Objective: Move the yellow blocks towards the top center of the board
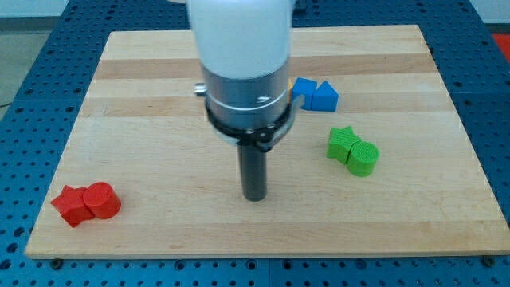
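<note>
Only a sliver of a yellow block shows on the pale wooden worktop [159, 159], the rest hidden behind the arm, so my tip [254, 198], a bare rod without fingers, holding nothing, left of the green star-shaped block [343, 143], should likely clear the view first.

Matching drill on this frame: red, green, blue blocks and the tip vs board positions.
Things:
1. red blocks
2. green blocks
3. blue blocks
4. my tip

Places:
A. view's right, mid-height
B. near centre, lower half, touching no block
C. view's bottom left corner
D. right of centre, upper half, partly behind the arm

Pairs: 1-C, 2-A, 3-D, 4-B

Only a sliver of a yellow block shows.
</note>
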`<state>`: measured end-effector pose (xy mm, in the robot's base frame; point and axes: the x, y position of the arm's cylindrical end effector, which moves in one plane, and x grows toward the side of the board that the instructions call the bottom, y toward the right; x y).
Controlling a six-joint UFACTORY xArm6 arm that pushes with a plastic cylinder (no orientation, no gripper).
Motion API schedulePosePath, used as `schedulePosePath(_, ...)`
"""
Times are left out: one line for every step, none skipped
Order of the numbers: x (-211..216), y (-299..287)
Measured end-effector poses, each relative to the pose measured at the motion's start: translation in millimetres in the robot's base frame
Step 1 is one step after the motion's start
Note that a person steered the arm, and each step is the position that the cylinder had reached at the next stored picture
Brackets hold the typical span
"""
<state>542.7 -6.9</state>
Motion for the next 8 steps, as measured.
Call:
schedulePosePath(-49,9)
schedulePosePath(-101,9)
schedulePosePath(-153,5)
schedulePosePath(-198,-12)
schedulePosePath(-238,-38)
schedulePosePath(-236,-41)
schedulePosePath(-260,-41)
schedulePosePath(-286,-41)
